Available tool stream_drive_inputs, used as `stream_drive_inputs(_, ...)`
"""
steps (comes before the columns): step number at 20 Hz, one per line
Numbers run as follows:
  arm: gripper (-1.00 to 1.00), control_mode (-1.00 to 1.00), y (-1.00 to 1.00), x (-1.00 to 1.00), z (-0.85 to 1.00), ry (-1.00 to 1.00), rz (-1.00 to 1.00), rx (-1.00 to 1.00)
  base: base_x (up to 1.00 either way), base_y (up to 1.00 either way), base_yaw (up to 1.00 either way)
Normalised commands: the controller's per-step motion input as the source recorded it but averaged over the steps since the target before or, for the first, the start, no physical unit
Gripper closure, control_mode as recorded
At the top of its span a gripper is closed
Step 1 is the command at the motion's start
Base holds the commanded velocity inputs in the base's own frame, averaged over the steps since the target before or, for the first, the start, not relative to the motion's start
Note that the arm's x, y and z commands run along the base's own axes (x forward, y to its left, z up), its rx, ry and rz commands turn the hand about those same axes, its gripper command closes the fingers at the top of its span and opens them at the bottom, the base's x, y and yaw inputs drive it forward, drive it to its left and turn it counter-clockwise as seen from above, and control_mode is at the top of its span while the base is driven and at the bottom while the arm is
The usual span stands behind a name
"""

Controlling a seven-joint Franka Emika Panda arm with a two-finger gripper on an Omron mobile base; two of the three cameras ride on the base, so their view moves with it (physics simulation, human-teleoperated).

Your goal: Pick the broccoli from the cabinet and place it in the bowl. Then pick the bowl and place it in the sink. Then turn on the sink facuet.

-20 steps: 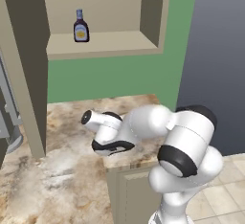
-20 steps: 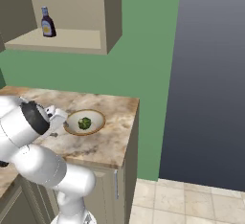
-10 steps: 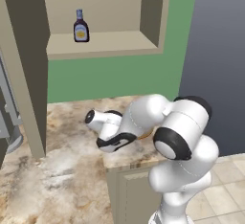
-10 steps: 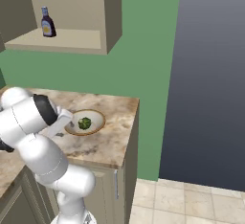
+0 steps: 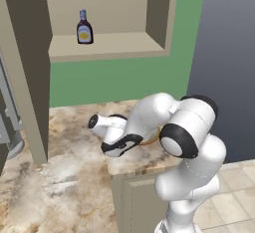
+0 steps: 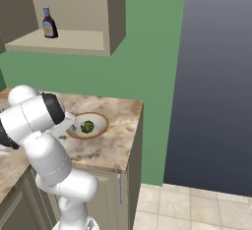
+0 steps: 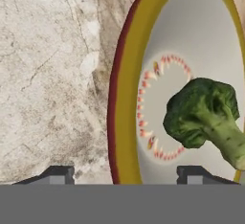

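The bowl [image 7: 125,89], cream with a brown-yellow rim, sits on the marble counter [image 6: 113,140] near its right end. The broccoli [image 7: 201,115] lies inside it, floret toward the middle; it also shows as broccoli [image 6: 87,126] in the bowl [image 6: 98,122]. My gripper [image 7: 125,175] is low at the bowl's near rim, open, one fingertip [image 7: 57,174] outside the rim and the other inside, neither touching it. In the left base view my arm covers most of the bowl [image 5: 151,138]. The cabinet [image 5: 109,45] hangs open above. The sink and sink facuet are out of view.
A dark sauce bottle [image 5: 84,28] with a yellow label stands on the cabinet shelf [image 6: 64,40]. The counter ends just right of the bowl, with a dark tall panel [image 6: 216,76] beyond. A cabinet side panel [image 5: 25,77] stands to the left, and a grey object [image 5: 9,127] sits at the left edge.
My arm has swung forward and the hand has moved to the bowl's rim. The fingers have come a little closer together. Bowl and broccoli have not moved.
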Motion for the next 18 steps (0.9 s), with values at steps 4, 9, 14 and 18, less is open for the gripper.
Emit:
stream_drive_inputs(4,1.00,-1.00,-0.06,0.00,0.00,0.00,0.00,0.00,0.00,0.00,0.00)
stream_drive_inputs(9,1.00,-1.00,0.00,0.00,0.00,0.01,0.00,0.00,0.00,0.00,0.00)
stream_drive_inputs(14,1.00,-1.00,-0.04,-0.07,0.32,-0.03,0.04,0.00,0.00,0.00,0.00)
stream_drive_inputs(18,1.00,-1.00,0.00,-0.46,0.96,-0.06,0.17,0.00,0.00,0.00,0.00)
